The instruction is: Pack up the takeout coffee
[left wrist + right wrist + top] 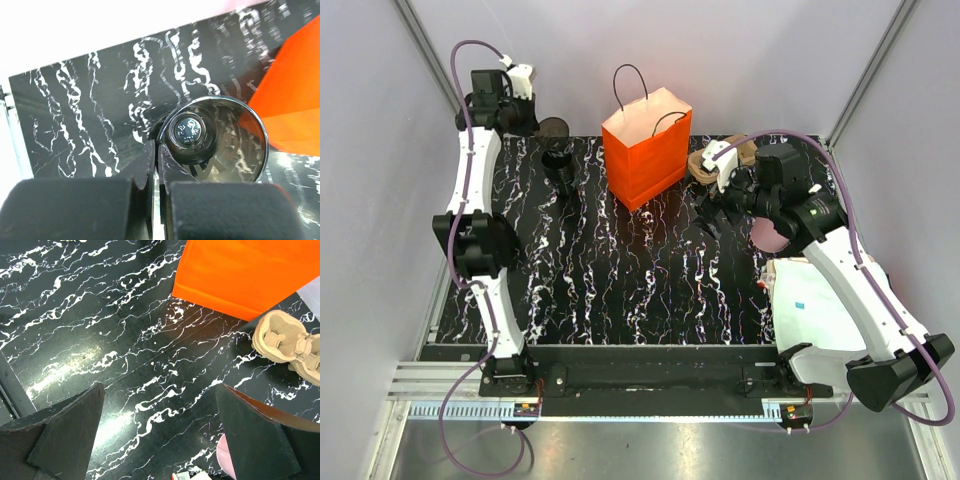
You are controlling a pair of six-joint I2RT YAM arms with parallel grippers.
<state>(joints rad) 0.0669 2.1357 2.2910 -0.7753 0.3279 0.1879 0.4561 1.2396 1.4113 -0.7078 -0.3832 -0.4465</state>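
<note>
The takeout coffee cup (558,160) is in the air over the back left of the marble table; it is dark, see-through near the rim and black lower down. My left gripper (532,122) is shut on the cup's near rim. In the left wrist view I look down into the cup (225,150), with its small round black bottom showing and my left gripper (159,145) pinching the thin wall. The orange paper bag (647,150) stands open just right of the cup. My right gripper (712,208) hangs open over bare marble right of the bag, nothing between its fingers (65,430).
A brown pulp tray (715,158) (287,342) lies behind the right gripper. A pink cup (768,235) (225,460) sits under the right arm, and white paper (820,310) lies at the right edge. The orange bag (292,100) (240,275) is close to both grippers.
</note>
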